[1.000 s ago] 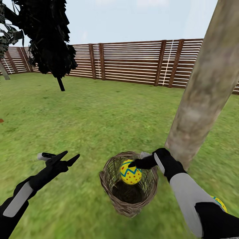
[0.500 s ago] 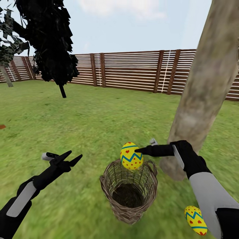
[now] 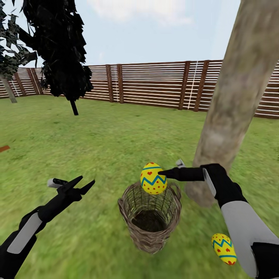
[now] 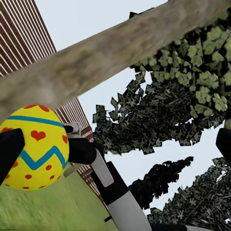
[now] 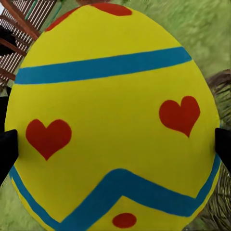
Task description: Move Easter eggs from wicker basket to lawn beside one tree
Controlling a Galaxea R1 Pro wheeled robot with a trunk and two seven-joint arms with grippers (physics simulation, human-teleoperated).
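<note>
Right end effector (image 3: 161,173): closed on a yellow Easter egg (image 3: 153,178), holding it just above the rim of the wicker basket; in the right wrist view the held egg (image 5: 115,120) sits between the two dark fingers, showing red hearts and blue bands.
Left end effector (image 3: 79,185): fingers spread apart, holding nothing, hovering over the grass to the left of the basket and well apart from it.
Wicker basket (image 3: 150,232): stands upright on the lawn just in front of the tree trunk; its dark inside shows no egg that I can make out.
Second egg (image 3: 224,248): lies on the grass to the right of the basket, near the foot of the tree, partly beside the right forearm.
Tree (image 3: 236,97): thick pale mottled trunk rising at the right, its base just behind the right end effector.
Lawn (image 3: 104,147): green, slightly patchy grass running back to the fence.
Fence (image 3: 155,83): brown slatted wood along the far edge of the lawn.
Black-leaved tree (image 3: 58,50): stands at the far left, well apart from the basket.
Left wrist view: the held egg (image 4: 33,147) shows with the right arm behind it and the trunk (image 4: 96,62) across the sky.
</note>
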